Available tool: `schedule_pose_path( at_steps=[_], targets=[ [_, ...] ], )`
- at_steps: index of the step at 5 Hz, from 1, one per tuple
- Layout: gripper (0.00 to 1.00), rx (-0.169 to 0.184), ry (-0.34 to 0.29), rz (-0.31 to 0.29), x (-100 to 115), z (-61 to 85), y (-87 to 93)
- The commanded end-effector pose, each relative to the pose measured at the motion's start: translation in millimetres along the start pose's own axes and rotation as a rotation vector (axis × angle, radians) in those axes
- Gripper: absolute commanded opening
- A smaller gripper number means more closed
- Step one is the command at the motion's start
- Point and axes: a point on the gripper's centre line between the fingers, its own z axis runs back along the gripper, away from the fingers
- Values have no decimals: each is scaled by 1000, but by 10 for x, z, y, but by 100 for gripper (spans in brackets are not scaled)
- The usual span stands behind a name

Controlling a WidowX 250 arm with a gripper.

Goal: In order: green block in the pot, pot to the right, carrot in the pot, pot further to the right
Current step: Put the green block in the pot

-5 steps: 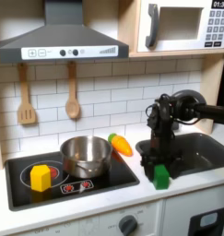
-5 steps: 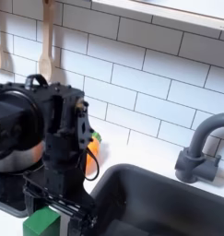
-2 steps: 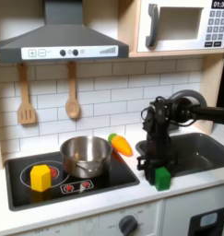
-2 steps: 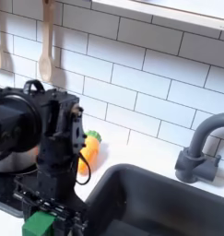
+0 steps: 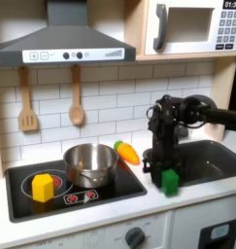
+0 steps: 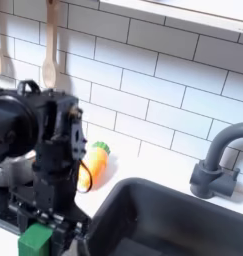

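Note:
The green block (image 5: 170, 182) sits between the fingers of my gripper (image 5: 169, 175), just above the white counter between the stove and the sink. The gripper is shut on it. In the second exterior view the green block (image 6: 36, 240) shows at the bottom left, under the black gripper (image 6: 38, 228). The silver pot (image 5: 90, 163) stands on the black stovetop (image 5: 100, 195), left of the gripper in the first exterior view. The orange carrot (image 5: 127, 152) lies at the pot's right rim, behind the gripper. Beside the arm in the second exterior view lies the carrot (image 6: 96, 163).
A yellow block (image 5: 42, 187) rests on the stove's left burner. The dark sink (image 5: 213, 160) lies right of the gripper, with its faucet (image 6: 217, 160) behind it. Two wooden utensils (image 5: 76, 97) hang on the tiled wall under the hood.
The gripper has risen slightly with the green block and shifted a little towards the stove. The pot, carrot and yellow block have not moved.

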Motion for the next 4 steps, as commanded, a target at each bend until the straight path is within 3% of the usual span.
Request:
schedule_pose_path(
  at_steps=[1,3,4],
  targets=[
    [0,21,-85,42,121,456,48],
    [0,71,-205,142,304,813,268],
    [0,107,-253,184,371,910,422]
  ],
)
